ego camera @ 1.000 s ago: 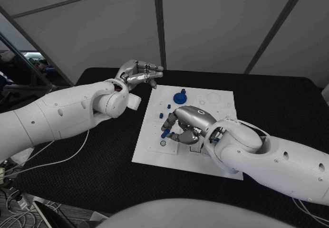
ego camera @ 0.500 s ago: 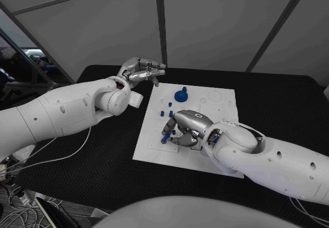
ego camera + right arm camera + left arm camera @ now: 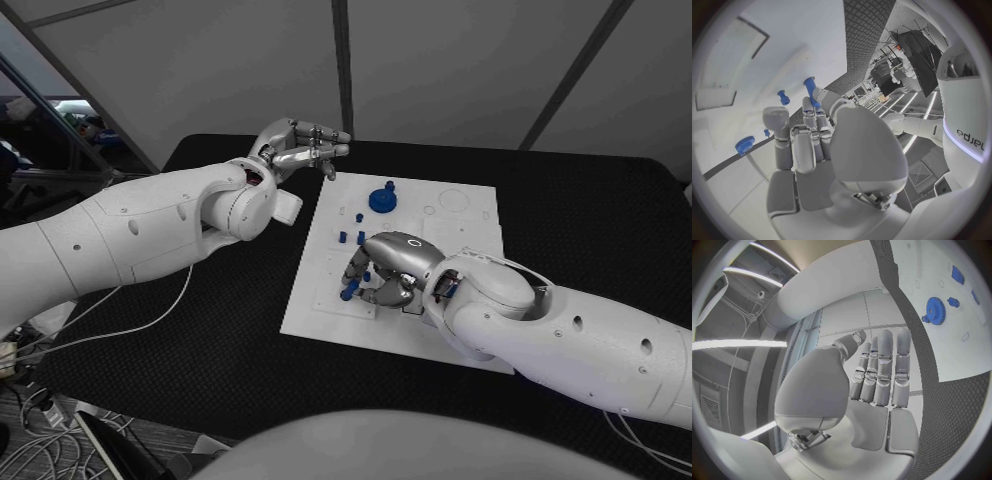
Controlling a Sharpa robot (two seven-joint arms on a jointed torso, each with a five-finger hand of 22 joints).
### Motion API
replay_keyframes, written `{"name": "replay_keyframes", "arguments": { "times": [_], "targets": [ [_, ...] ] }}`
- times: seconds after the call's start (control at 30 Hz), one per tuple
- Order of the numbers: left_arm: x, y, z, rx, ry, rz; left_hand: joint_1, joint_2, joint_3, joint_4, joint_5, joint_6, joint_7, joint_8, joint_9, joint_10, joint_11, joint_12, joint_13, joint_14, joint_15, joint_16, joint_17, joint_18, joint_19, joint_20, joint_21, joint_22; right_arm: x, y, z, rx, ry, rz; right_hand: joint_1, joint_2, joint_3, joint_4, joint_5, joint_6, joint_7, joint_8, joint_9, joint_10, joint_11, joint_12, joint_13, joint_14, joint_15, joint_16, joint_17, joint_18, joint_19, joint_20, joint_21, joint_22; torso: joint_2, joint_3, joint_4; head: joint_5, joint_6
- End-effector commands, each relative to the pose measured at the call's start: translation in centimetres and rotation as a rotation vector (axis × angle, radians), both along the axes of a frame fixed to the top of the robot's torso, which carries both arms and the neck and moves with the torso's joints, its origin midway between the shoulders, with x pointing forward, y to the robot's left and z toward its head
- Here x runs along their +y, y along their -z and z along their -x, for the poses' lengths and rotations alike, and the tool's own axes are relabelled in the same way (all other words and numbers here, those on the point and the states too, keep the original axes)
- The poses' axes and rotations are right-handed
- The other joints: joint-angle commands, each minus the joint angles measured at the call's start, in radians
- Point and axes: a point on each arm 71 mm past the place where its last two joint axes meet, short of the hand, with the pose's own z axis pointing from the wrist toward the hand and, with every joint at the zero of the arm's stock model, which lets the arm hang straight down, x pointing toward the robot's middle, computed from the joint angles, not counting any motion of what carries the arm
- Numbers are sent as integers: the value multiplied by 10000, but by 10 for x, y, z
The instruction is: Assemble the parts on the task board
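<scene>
Left robot hand (image 3: 300, 146) curled, raised.

The task board (image 3: 325, 322) was taken as the landmark. Its middle and near-right part was covered by the right hand (image 3: 387, 272) and the forearm behind it, with a blue peg (image 3: 348, 290) pinched at the fingertips, so passage there was blocked. Toward the board's far edge a blue gear (image 3: 382, 199) lay flat, and small blue pegs (image 3: 351, 238) stood between the gear and the right hand. The board's far-right corner lay bare. Just beyond the board's far-left corner the left hand (image 3: 302, 147) was held above the black table (image 3: 216, 330), fingers curled.
</scene>
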Motion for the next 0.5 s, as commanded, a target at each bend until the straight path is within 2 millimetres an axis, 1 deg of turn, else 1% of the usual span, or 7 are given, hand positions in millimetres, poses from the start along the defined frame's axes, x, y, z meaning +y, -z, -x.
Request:
{"name": "replay_keyframes", "arguments": {
  "times": [0.03,0.3,0.43,0.5],
  "targets": [
    [-1,-1,0,-22,111,64,2,82,11,-45,15,-19,64,-49,-11,-69,30,-26,-6,-49,32,-51,-13,360,-54,-16,-52,-12,2,4,2,-26,-155,372,-11,65,70,-9,28,51,0,11,18,157,-121,17,18,639,-70,40,545,-82,17,-17,22,-9,-1,-2,-3,7,-24],
    [-1,-1,0,-17,110,62,2,82,11,-45,15,-19,64,-49,-11,-69,30,-26,-6,-49,32,-51,-13,360,-54,-16,-52,-12,6,12,8,104,-350,631,-21,66,70,-8,27,46,2,5,16,154,-117,6,19,638,-66,41,546,-79,5,-15,13,-26,-3,2,5,23,-53],
    [-1,-1,0,-11,113,60,2,82,11,-45,15,-19,64,-49,-11,-69,30,-26,-6,-49,32,-51,-13,360,-54,-16,-52,-12,7,13,8,68,-351,717,-41,58,63,-7,21,34,7,-7,12,146,-112,-13,21,635,-61,34,533,-76,-10,-11,3,-47,2,5,-5,33,-55],
    [-1,-1,0,-7,115,59,2,82,11,-45,15,-19,64,-49,-11,-69,30,-26,-6,-49,32,-51,-13,360,-54,-16,-52,-12,7,13,8,27,-319,719,-133,-1,33,8,29,-119,58,-107,-28,25,-68,-126,6,622,-21,10,488,-66,-69,12,-42,-127,2,-2,-6,29,-50]
  ]
}}
